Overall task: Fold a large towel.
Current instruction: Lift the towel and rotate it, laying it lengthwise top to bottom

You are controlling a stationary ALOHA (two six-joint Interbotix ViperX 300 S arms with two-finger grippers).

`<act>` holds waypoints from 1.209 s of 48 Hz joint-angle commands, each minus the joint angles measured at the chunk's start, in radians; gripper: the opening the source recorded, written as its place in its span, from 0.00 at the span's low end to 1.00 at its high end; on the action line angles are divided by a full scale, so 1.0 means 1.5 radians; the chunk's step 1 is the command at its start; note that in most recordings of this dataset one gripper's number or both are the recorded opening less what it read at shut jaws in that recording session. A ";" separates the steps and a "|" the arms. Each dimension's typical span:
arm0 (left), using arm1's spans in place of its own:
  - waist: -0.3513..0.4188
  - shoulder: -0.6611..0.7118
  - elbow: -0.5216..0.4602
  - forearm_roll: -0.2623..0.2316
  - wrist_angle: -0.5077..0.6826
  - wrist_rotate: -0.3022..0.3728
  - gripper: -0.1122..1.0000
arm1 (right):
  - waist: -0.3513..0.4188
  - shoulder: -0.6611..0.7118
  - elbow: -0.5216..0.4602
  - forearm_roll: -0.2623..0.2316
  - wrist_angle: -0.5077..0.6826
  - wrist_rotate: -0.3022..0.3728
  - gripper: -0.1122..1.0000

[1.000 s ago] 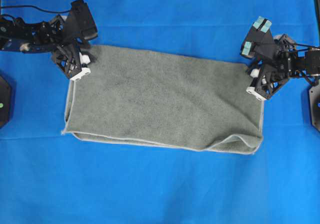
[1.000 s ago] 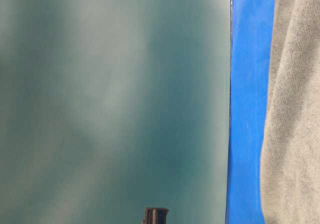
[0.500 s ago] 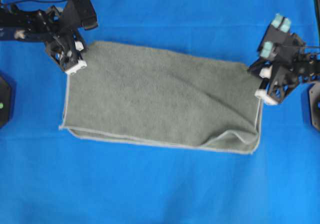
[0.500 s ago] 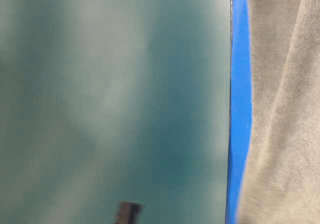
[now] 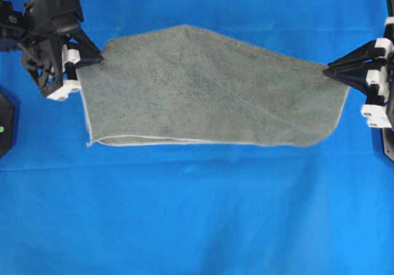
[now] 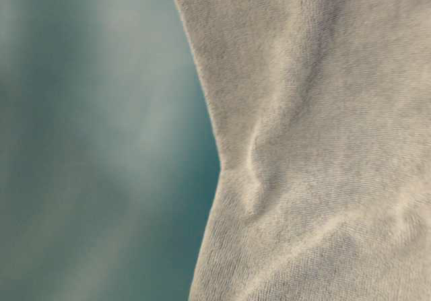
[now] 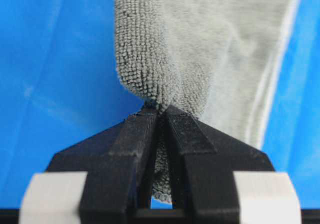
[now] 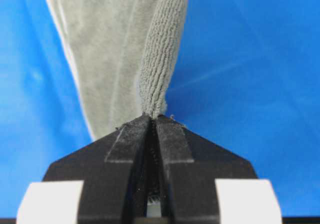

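— Both hands have lifted since a second ago; the towel point(image 5: 209, 90) now hangs stretched between them above the blue worktop point(image 5: 197, 213).

— Grips?

— Left hand point(image 7: 161, 111) and right hand point(image 8: 151, 118) are each clamped on a far corner.

— Handling?

— Soft, light and limp, I'd judge; it sags, so corners are the hold.
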 commanded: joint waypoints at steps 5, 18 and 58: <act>-0.072 -0.019 -0.011 -0.002 -0.006 -0.061 0.13 | -0.052 0.021 -0.034 -0.018 -0.057 0.009 0.12; -0.258 -0.020 -0.021 -0.002 -0.119 -0.160 0.13 | -0.215 0.094 -0.071 -0.022 -0.208 0.030 0.12; -0.450 0.388 -0.424 0.001 -0.255 -0.189 0.13 | -0.343 0.208 -0.143 -0.031 -0.363 0.021 0.12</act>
